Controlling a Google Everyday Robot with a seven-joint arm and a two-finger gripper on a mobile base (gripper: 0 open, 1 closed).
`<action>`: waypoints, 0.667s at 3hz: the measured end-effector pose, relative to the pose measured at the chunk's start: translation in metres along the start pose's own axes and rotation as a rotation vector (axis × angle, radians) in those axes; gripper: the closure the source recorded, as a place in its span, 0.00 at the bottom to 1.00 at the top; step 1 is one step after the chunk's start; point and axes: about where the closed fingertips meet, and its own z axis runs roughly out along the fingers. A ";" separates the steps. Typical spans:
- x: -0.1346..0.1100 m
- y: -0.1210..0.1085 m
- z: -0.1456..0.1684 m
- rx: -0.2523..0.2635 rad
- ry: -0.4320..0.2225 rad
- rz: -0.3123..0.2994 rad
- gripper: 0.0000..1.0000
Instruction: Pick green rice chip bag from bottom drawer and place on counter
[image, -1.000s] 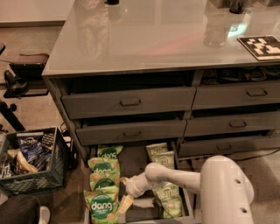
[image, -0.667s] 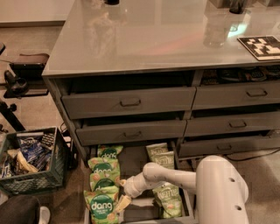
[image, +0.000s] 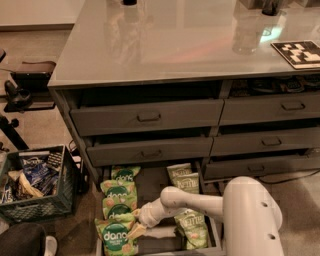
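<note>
The bottom drawer (image: 155, 181) is pulled open at floor level under the cabinet. Several bright green rice chip bags (image: 118, 238) with a dark "dang" badge lie in a row along its left side. Paler olive bags (image: 192, 227) lie on its right side. My white arm reaches down from the lower right. My gripper (image: 135, 230) hangs low over the drawer, its tip touching the right edge of the nearest green bag. The counter (image: 165, 40) is the glossy pale grey top above.
Grey drawer fronts with black handles (image: 149, 117) sit above the open drawer. A dark crate (image: 35, 182) with packets stands on the floor at left. A checkered marker board (image: 300, 52) and a clear cup (image: 245, 35) are on the counter's right side.
The arm has shifted slightly left and lower, bringing the gripper closer against the nearest green bag. That bag has moved slightly.
</note>
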 end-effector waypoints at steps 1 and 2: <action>-0.010 0.006 0.005 -0.007 -0.017 -0.015 0.31; -0.019 0.014 0.020 -0.036 -0.038 -0.024 0.25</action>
